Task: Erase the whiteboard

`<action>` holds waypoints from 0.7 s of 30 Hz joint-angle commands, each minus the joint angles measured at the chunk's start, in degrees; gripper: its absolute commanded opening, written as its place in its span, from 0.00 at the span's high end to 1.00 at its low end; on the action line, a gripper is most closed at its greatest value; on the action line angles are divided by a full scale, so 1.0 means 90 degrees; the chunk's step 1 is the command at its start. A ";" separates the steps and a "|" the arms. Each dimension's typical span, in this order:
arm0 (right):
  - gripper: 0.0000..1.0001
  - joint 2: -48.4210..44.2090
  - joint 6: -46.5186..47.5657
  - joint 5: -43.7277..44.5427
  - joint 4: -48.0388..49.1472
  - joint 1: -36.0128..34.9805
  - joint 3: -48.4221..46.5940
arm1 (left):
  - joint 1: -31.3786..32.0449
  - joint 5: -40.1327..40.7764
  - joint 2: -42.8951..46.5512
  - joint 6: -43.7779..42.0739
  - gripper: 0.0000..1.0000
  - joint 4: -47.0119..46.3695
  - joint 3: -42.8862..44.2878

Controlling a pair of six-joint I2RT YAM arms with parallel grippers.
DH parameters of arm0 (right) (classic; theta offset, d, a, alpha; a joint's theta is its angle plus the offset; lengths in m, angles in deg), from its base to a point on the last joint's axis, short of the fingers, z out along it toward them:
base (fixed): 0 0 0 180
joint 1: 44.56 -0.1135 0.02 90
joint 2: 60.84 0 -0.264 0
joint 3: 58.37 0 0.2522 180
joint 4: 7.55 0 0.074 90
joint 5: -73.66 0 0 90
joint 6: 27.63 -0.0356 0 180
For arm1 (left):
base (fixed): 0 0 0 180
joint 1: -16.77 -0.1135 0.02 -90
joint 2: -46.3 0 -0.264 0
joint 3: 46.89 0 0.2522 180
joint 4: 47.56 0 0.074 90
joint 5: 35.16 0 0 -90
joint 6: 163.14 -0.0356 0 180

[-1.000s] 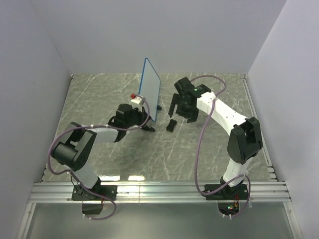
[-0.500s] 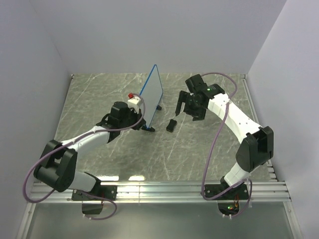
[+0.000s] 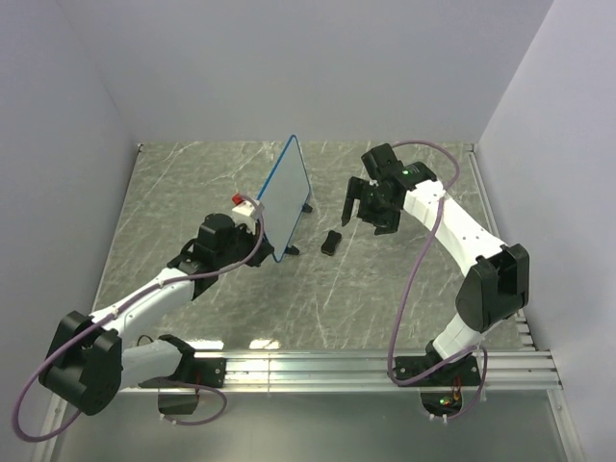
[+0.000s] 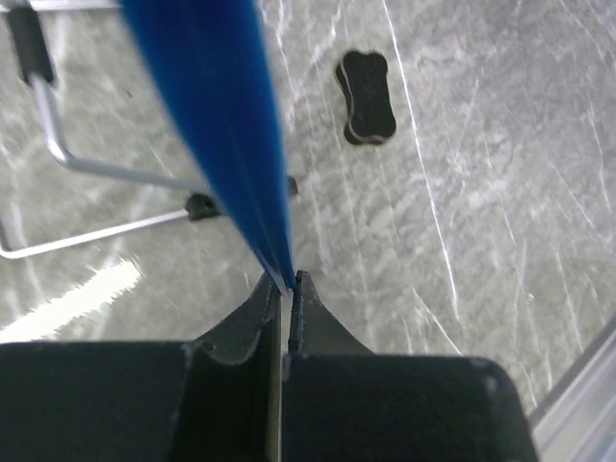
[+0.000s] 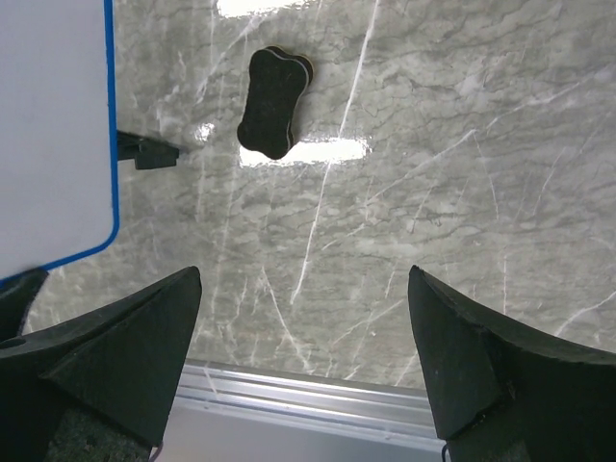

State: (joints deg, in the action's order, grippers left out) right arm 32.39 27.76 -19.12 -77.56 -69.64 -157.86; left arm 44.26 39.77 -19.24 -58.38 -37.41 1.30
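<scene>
The whiteboard (image 3: 286, 195), white with a thin blue frame, stands tilted near the table's middle. In the left wrist view only its blue edge (image 4: 223, 115) shows, running down into the jaws. My left gripper (image 3: 264, 248) is shut on the board's near side edge, partway up. A small black eraser (image 3: 331, 242) lies flat on the marble to the right of the board, touching neither gripper (image 4: 366, 85) (image 5: 275, 102). My right gripper (image 3: 366, 216) hangs open above and to the right of the eraser, with nothing between its fingers (image 5: 303, 289). The board's white face (image 5: 48, 125) fills that view's left edge.
The board's wire stand (image 4: 58, 159) and black feet (image 5: 144, 151) lie behind it. An aluminium rail (image 3: 308, 366) runs along the near table edge. Grey walls close the left, back and right sides.
My left arm has drawn back toward the near left, and the whiteboard has moved and tilted with it. The right gripper rose away from the eraser early on, then stayed put.
</scene>
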 commanded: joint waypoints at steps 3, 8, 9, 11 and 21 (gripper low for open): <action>0.06 -0.0310 0.0047 -0.0042 0.0088 0.0033 0.0209 | 0.0275 -0.0337 0.0241 0.0439 1.00 -0.0632 -0.0378; 0.06 -0.0339 0.0008 -0.0042 0.0107 0.0033 0.0297 | 0.0335 -0.0045 0.0271 0.0752 1.00 -0.0789 -0.0691; 0.06 -0.0349 -0.0002 -0.0032 0.0107 0.0033 0.0307 | 0.0335 0.0004 0.0241 0.0791 0.99 -0.0780 -0.0720; 0.06 -0.0369 -0.0012 -0.0032 0.0117 0.0033 0.0298 | 0.0335 0.0034 0.0134 0.0898 0.99 -0.0741 -0.0760; 0.06 -0.0398 -0.0139 -0.0042 0.0127 0.0033 0.0180 | 0.0335 -0.0093 -0.0023 0.1191 0.47 -0.0497 -0.0916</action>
State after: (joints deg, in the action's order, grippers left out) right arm 31.21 27.23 -19.41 -77.43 -69.64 -155.24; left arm 46.88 40.73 -19.22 -48.85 -43.18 -7.33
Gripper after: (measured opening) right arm 0.942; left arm 0.487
